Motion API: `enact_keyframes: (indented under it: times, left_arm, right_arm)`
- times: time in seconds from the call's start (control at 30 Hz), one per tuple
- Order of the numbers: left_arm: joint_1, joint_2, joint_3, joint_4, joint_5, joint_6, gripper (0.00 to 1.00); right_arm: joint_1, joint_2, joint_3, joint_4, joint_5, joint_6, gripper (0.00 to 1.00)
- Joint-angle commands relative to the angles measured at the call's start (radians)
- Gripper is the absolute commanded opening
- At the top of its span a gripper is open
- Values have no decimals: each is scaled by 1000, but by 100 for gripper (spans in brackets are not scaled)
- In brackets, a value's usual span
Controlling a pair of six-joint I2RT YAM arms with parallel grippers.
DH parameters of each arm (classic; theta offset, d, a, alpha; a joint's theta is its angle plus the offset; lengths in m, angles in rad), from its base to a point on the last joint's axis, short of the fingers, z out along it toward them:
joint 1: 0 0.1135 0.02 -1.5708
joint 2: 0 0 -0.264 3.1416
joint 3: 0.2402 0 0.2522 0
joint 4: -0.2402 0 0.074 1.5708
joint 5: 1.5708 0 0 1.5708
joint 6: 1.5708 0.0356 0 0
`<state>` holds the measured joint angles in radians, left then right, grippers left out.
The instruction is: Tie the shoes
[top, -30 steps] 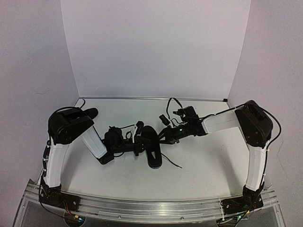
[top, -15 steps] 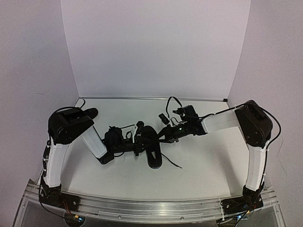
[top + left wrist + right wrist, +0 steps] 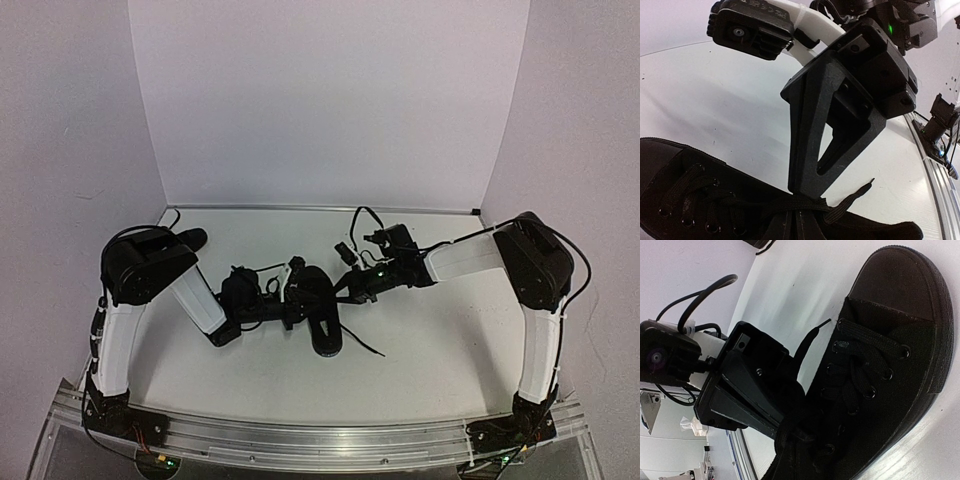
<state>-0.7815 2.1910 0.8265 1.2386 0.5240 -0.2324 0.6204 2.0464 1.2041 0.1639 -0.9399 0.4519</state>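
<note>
One black shoe [image 3: 322, 318] lies mid-table, toe towards the back wall; it also shows in the left wrist view [image 3: 685, 200] and the right wrist view [image 3: 885, 355]. My left gripper [image 3: 297, 305] and right gripper [image 3: 337, 294] meet tip to tip over its laced top. In the left wrist view my left gripper [image 3: 796, 214] is shut on a black lace [image 3: 810, 205], and the right gripper [image 3: 809, 192] is shut on the same lace bundle. A free lace end [image 3: 860, 192] sticks out to the right. The second shoe [image 3: 188, 240] lies at the far left behind the left arm.
A loose lace [image 3: 365, 345] trails from the middle shoe onto the white table to the right. White walls close in the back and both sides. The aluminium rail [image 3: 320, 435] with both arm bases runs along the near edge.
Hardly anything: both grippers stay shut at the laces, with the right gripper edged slightly left towards the left one. The shoe has not moved.
</note>
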Motion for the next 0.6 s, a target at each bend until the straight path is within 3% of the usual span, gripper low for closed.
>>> enact_keyframes:
  times: [0.0,0.33,0.57]
  left_arm:
    - [-4,-79,-16,-64,6,43,9]
    - [-2,-285,-122,-271,-7,142,29]
    - [49,-421,-165,-383,-42,145,36]
  right_arm:
    - [11,-24,20,23,8,-9,0]
    - [10,-57,2,23,37,-20,0]
    - [10,-73,-12,23,45,-31,0]
